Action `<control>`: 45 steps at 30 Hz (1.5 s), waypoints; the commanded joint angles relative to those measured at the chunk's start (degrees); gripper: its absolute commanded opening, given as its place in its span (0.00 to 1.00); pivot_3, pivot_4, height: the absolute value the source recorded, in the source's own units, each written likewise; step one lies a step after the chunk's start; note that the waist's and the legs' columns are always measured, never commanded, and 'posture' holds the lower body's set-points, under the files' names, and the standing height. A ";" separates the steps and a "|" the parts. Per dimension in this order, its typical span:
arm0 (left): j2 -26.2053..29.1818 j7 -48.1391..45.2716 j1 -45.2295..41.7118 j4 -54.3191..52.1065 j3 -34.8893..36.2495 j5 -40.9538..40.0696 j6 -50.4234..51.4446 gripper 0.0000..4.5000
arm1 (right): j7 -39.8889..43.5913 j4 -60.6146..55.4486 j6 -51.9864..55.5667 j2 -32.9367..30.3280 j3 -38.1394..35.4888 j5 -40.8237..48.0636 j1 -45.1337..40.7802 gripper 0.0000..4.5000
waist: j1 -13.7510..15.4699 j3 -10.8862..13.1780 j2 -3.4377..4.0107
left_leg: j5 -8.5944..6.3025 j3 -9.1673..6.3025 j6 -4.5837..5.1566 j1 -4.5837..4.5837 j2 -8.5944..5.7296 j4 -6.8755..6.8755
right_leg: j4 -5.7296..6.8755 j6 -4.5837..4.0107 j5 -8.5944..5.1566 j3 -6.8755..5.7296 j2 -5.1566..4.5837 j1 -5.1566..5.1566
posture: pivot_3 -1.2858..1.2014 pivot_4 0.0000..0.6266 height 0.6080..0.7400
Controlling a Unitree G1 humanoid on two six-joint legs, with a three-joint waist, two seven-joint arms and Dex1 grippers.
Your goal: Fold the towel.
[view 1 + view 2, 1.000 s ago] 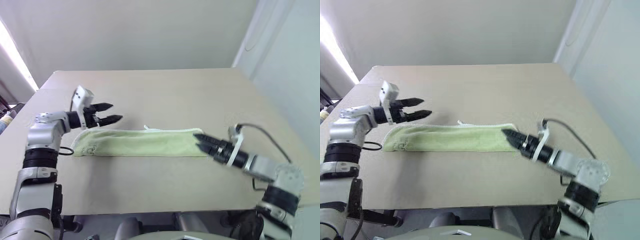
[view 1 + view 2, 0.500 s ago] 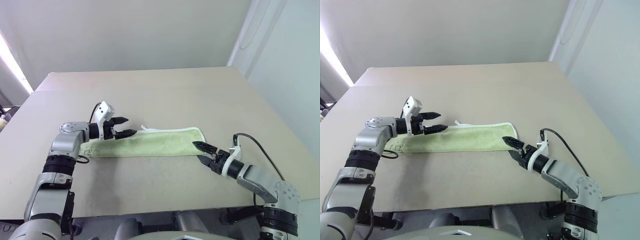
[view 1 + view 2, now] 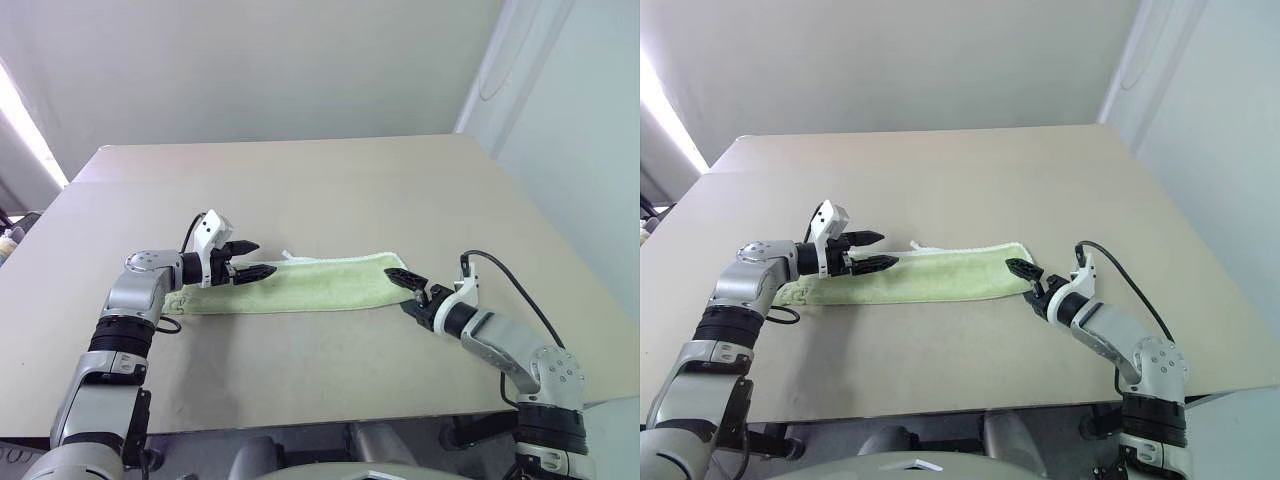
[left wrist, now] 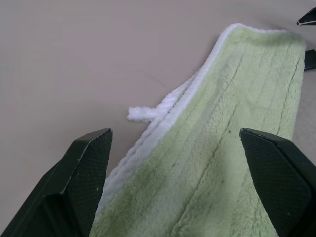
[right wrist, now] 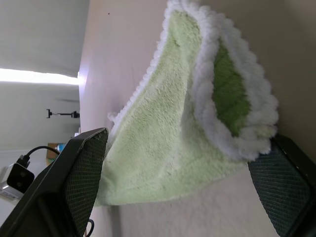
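One broad beige table (image 3: 330, 180) fills most of the head views, reaching from the near edge back to a pale wall. On it, about midway between the near and far edges, lies the towel (image 3: 310, 282), a light green terry cloth folded into a long narrow strip that runs from the robot's left to its right. White stitched edging follows its far long side and wraps round its right-hand end. In the right wrist view that end shows two layers slightly parted, the white border curling over a darker green inside.

The left gripper (image 3: 250, 260) hovers over the left part of the strip, pointing along it toward the right, its two black fingers spread wide with nothing between them; in the left wrist view the cloth and its white edge lie between the finger pads (image 4: 81, 180), below them. The right gripper (image 3: 406, 288) sits at the towel's right-hand end, pointing toward the left, its jaws also wide apart, one finger above the cloth's corner and one below, close to the folded edge. Whether the fingers touch the cloth I cannot tell.

A small white loop (image 4: 143, 113) sticks out from the far edging, just beside the left gripper, resting flat on the table
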 commanded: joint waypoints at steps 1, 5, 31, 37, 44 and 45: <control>0.24 0.53 -1.22 -0.64 1.27 -0.52 -0.71 0.97 | 0.45 -0.11 -0.86 0.65 1.36 -0.65 -1.90 0.90 | -0.03 0.00 0.01 | 0.00 0.00 0.00 -0.02 0.00 -0.03 | -0.03 0.00 0.00 0.00 0.00 -0.01 | 0.52 0.00 0.79; 0.42 1.00 -1.33 -0.15 1.56 -0.47 -1.12 0.97 | 0.70 0.32 -1.52 1.36 2.43 -2.52 -2.59 0.62 | 0.03 0.00 0.00 | 0.00 0.02 0.00 -0.05 0.00 -0.04 | -0.10 0.01 0.01 0.00 -0.01 -0.01 | 0.52 0.00 0.79; 1.57 2.96 -6.19 10.77 3.07 1.77 -8.12 0.97 | 21.54 -15.23 4.77 -22.82 7.58 -25.21 -7.98 0.01 | 0.31 0.05 0.07 | 0.00 0.01 0.01 0.03 -0.01 -0.29 | -0.30 0.00 0.01 0.00 0.10 0.03 | 0.52 0.00 0.79; 1.54 2.89 -5.94 10.98 3.34 1.86 -8.39 0.97 | 27.01 -21.64 6.77 -20.19 16.40 -30.95 -9.03 0.01 | 1.19 0.05 0.06 | -0.01 0.09 0.03 -0.10 -0.02 -0.31 | -0.56 0.02 0.02 -0.01 -0.01 0.00 | 0.52 0.00 0.79; 2.38 3.11 -5.47 10.53 3.95 1.68 -7.91 0.97 | 31.46 -17.62 6.62 -14.46 23.36 -39.94 -11.89 0.01 | 2.17 0.03 0.00 | -0.02 0.09 0.04 -0.08 -0.04 -0.33 | -0.59 0.03 0.03 -0.03 -0.02 0.00 | 0.52 0.00 0.79; 2.39 3.21 -5.40 10.44 3.96 1.67 -7.89 0.97 | 31.95 -16.39 6.84 -13.62 24.40 -41.65 -12.46 0.01 | 2.10 0.02 -0.01 | -0.02 0.11 0.04 -0.04 -0.04 -0.32 | -0.54 0.02 0.03 -0.02 -0.02 0.01 | 0.52 0.00 0.79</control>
